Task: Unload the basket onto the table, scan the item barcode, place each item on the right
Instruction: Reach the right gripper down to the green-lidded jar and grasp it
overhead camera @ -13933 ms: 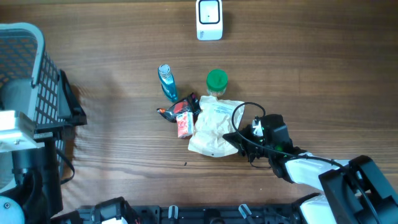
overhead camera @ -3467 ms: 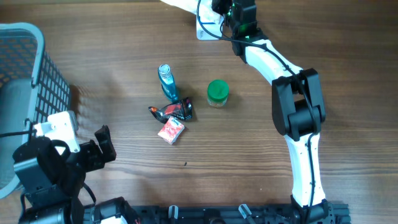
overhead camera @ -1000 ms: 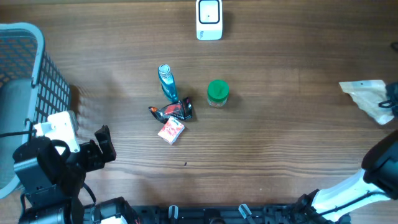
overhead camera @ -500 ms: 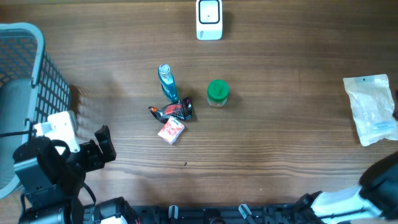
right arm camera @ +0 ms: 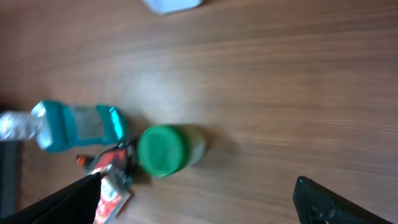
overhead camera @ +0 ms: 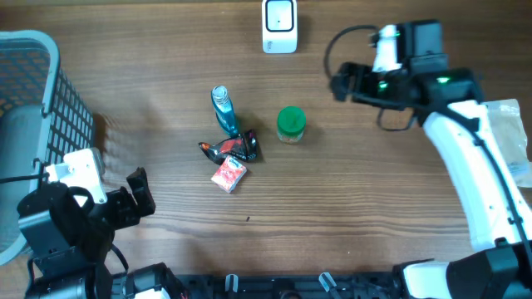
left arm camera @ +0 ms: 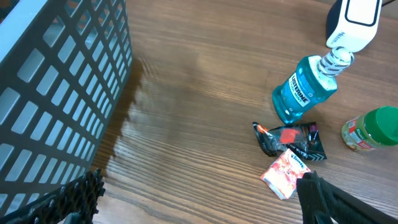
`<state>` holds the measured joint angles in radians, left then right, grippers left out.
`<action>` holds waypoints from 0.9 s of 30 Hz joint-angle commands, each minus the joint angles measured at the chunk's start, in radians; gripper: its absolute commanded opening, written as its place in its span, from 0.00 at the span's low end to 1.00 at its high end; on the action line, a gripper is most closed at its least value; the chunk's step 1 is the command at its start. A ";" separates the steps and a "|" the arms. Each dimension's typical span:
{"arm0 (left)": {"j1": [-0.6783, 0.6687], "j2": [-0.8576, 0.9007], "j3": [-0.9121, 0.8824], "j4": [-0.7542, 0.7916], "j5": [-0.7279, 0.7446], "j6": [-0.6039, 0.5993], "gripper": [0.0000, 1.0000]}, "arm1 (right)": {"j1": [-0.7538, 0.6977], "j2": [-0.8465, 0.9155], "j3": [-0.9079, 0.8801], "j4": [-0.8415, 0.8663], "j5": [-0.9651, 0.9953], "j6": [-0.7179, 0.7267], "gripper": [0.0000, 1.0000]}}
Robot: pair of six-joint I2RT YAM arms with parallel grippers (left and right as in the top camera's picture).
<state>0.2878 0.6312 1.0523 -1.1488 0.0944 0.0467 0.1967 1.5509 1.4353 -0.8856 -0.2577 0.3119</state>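
The white barcode scanner stands at the table's far edge. In the middle lie a blue mouthwash bottle, a green-lidded jar, a black-and-red packet and a red-and-white packet. A white pouch lies at the right edge, partly under my right arm. My right gripper hovers open and empty to the right of the jar, its fingers spread wide. My left gripper is open and empty at the near left, with the packets ahead of it.
A grey mesh basket fills the left edge, close beside my left gripper. My right arm reaches across the right half of the table from the near right corner. Bare wood lies between the packets and the front edge.
The right gripper let go of the white pouch at the right edge, then swung back in over the table toward the green jar. The left arm has moved down.
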 commanded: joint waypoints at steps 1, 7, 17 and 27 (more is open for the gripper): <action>-0.005 -0.002 0.000 0.003 0.005 -0.010 1.00 | 0.077 0.040 0.023 0.021 0.016 0.117 1.00; -0.005 -0.002 0.000 0.003 0.005 -0.010 1.00 | 0.210 0.261 0.130 0.011 0.022 0.158 1.00; -0.005 -0.002 -0.001 0.003 0.005 -0.010 1.00 | 0.283 0.517 0.452 -0.215 0.250 -0.124 1.00; -0.004 -0.002 -0.001 0.003 0.005 -0.010 1.00 | 0.283 0.577 0.435 -0.292 0.163 -0.306 1.00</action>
<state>0.2878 0.6312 1.0523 -1.1488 0.0944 0.0467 0.4816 2.0781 1.8652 -1.1740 -0.0502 0.0647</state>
